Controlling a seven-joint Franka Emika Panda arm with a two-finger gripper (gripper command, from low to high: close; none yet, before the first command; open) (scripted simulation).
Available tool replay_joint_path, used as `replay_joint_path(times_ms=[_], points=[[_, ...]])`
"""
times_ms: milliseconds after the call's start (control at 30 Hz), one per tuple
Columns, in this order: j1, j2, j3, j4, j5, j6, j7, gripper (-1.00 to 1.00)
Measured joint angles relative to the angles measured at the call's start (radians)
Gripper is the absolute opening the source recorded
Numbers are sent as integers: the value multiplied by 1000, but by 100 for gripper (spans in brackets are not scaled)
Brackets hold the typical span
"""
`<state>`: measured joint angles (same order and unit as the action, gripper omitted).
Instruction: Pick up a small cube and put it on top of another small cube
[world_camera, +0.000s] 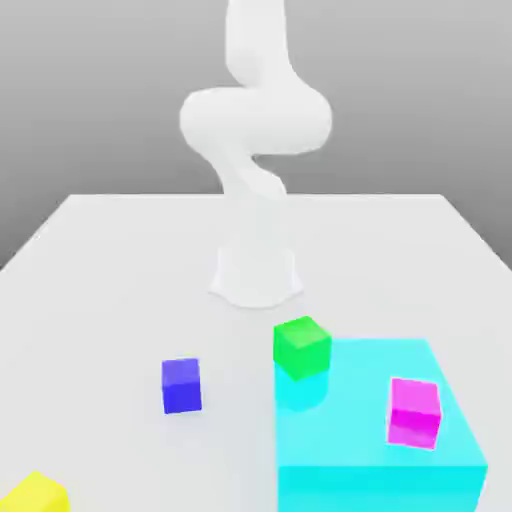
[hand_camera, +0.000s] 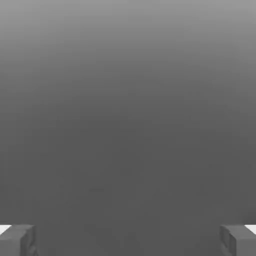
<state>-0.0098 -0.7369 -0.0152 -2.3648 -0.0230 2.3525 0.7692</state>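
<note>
On the table (world_camera: 100, 260), cubes lie apart; the hand (hand_camera: 128, 240) gapes wide, empty.

Sim scene: plain white table (world_camera: 100, 260), flat grey backdrop.

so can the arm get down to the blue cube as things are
Probably yes: the blue cube stands alone on the table, apart from the green cube, and the gripper is open and holds nothing.

- Bare table (world_camera: 100, 300) btwn blue cube (world_camera: 181, 385) & arm base (world_camera: 256, 275).
- Green cube (world_camera: 301, 347), magenta cube (world_camera: 415, 411) crowd cyan block (world_camera: 375, 470).
- Yellow cube (world_camera: 35, 495) at near corner.
</note>
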Motion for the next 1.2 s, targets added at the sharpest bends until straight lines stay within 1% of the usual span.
replay_joint_path(times_ms=[233,433,533,567,600,667,700,767,833,867,1100,1200], points=[[-34,213,-75,-212,-68,175,-108,0],[-67,406,-158,-403,-99,332,-230,0],[-73,525,-218,-510,-99,427,-313,0],[-74,582,-234,-540,-82,470,-353,0],[-73,652,-240,-559,-40,524,-404,0],[-85,752,-216,-566,52,601,-485,0],[-104,793,-183,-562,97,634,-519,0],[-179,869,-95,-552,156,695,-564,0],[-250,942,-21,-540,177,756,-582,0],[-267,962,-2,-536,182,773,-587,-100],[-272,959,2,-537,177,770,-583,-100],[-228,870,-57,-553,121,697,-541,-100]])
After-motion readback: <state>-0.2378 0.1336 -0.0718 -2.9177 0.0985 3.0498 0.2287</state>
